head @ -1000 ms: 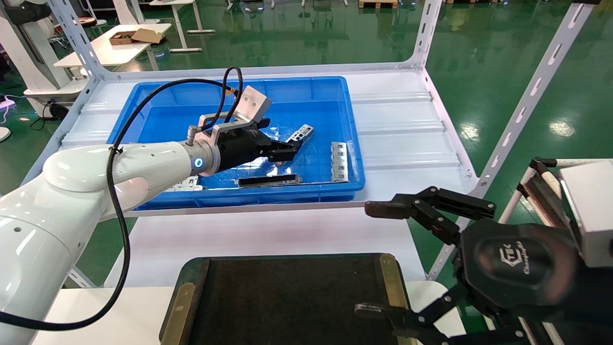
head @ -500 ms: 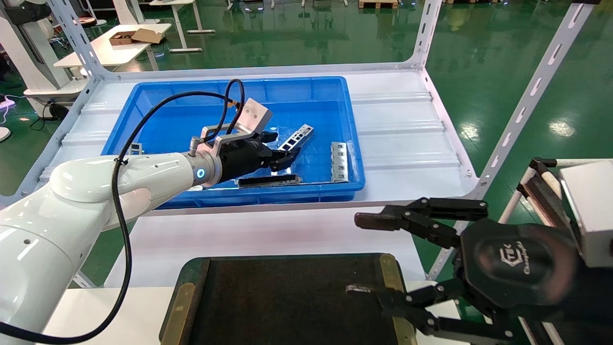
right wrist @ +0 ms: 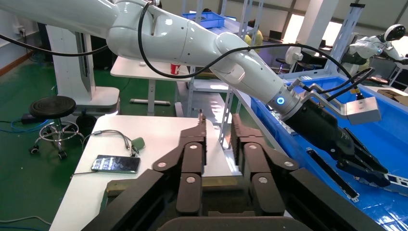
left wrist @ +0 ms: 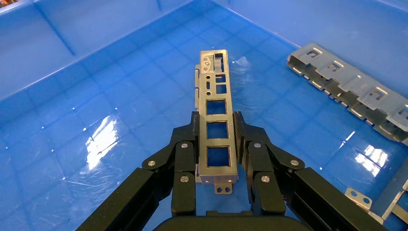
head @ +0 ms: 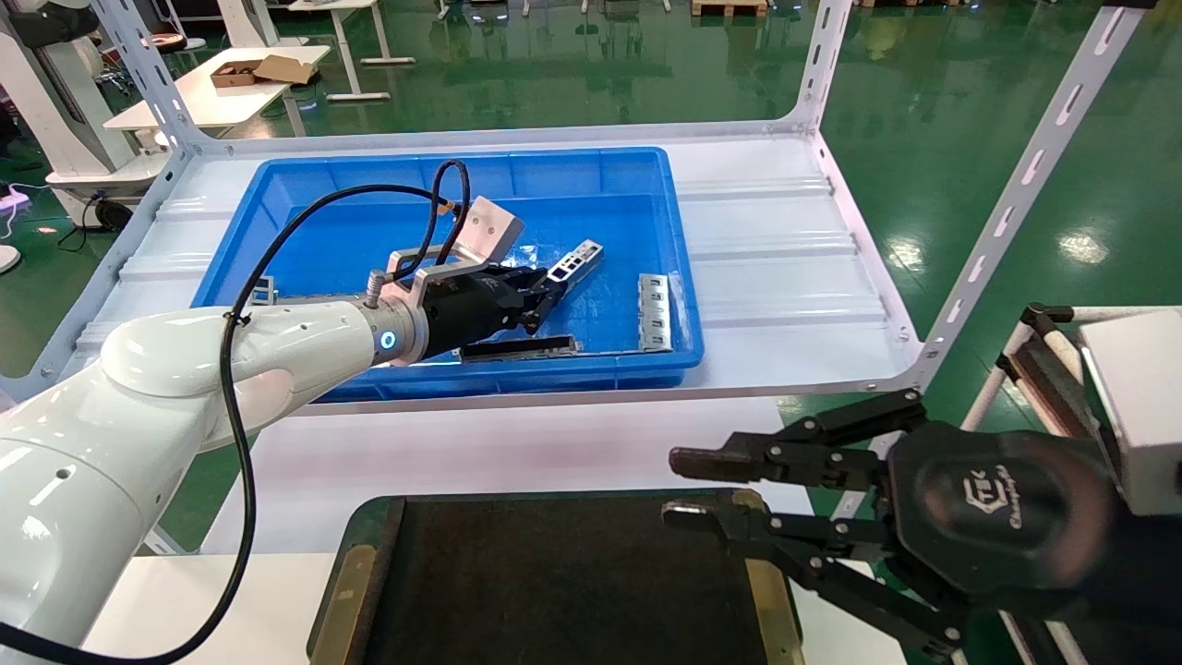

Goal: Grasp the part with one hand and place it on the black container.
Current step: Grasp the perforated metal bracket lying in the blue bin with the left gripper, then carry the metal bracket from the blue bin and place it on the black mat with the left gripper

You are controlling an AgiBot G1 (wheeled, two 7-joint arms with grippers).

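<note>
The part [head: 574,260], a narrow silver bar with square cutouts, is in the blue bin [head: 517,377]. My left gripper [head: 543,297] is shut on its near end; in the left wrist view the fingers [left wrist: 191,139] press both long edges of the part [left wrist: 216,103], with my left gripper [left wrist: 216,121] around it. The black container [head: 554,573] lies at the near edge, below the bin. My right gripper [head: 685,487] hovers over the container's right corner, empty, its fingers a narrow gap apart, as the right wrist view [right wrist: 219,120] shows.
In the bin also lie a dark open-slot bar [head: 519,347], a grey stamped plate [head: 654,298] [left wrist: 351,86] and another plate at the left [head: 263,288]. Perforated shelf uprights [head: 1016,194] stand on the right. A white table surface [head: 517,448] lies between bin and container.
My left gripper moved down a little and shut on the part's near end. My right gripper's fingers went from wide open to a narrow gap and stayed over the container's corner.
</note>
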